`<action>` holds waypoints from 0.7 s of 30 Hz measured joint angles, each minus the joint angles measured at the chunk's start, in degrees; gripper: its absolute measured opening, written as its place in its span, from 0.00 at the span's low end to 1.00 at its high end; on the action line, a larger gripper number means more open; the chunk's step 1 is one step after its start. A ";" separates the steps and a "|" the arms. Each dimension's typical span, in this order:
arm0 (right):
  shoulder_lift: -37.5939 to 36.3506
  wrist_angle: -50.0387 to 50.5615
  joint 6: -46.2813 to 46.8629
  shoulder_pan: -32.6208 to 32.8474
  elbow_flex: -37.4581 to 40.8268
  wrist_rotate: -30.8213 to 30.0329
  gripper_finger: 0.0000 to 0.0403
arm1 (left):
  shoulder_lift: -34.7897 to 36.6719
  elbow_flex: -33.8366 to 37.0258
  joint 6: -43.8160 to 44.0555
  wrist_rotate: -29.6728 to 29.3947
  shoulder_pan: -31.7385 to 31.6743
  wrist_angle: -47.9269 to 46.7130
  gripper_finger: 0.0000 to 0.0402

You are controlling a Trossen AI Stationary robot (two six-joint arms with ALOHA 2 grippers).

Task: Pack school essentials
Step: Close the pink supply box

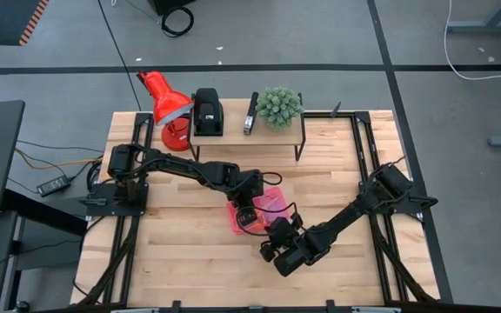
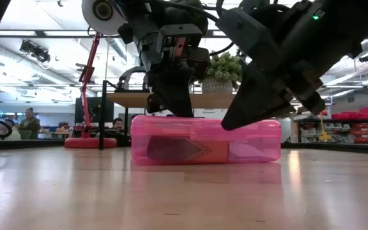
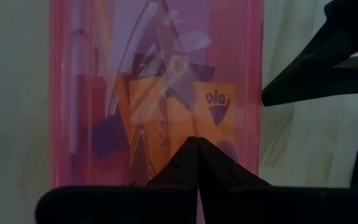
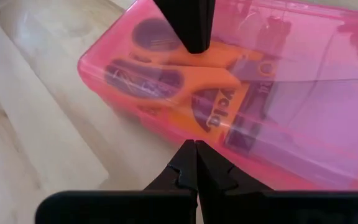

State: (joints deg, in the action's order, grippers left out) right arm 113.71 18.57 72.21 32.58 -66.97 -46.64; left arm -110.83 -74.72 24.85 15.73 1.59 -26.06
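Both clenched, empty pincers press the closed pink pencil case (image 2: 204, 139) mid-counter (image 1: 190, 261): left pincer (image 2: 177, 108) on its lid, right pincer (image 4: 194, 152) at its edge.

1. Your work surface is a light wooden table (image 1: 190, 261) with plank seams running across it.
2. A closed, translucent pink case (image 2: 204, 140) lies flat on the boards near the middle of the table.
3. A red lamp (image 1: 165, 104) stands with its round base on the far left part.
4. A small raised shelf (image 1: 246, 135) on thin black legs stands along the far edge, beside the lamp.
5. Black arm mounts (image 1: 111, 198) sit at the left and right sides.
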 joint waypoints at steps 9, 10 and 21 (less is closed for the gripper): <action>0.32 -0.46 -0.19 -0.75 0.32 0.01 0.01 | -0.02 0.04 1.79 0.01 0.83 2.11 0.01; 0.54 -0.88 0.33 -0.79 0.53 -0.04 0.01 | -0.02 0.04 1.92 0.05 0.83 2.16 0.01; 1.87 -2.35 2.67 -1.15 2.81 3.00 0.01 | -0.11 0.09 1.95 2.10 0.83 2.54 0.01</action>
State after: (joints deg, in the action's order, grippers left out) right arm 115.58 16.23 74.88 31.43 -64.16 -43.64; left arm -110.93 -74.63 26.81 17.84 2.42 -23.53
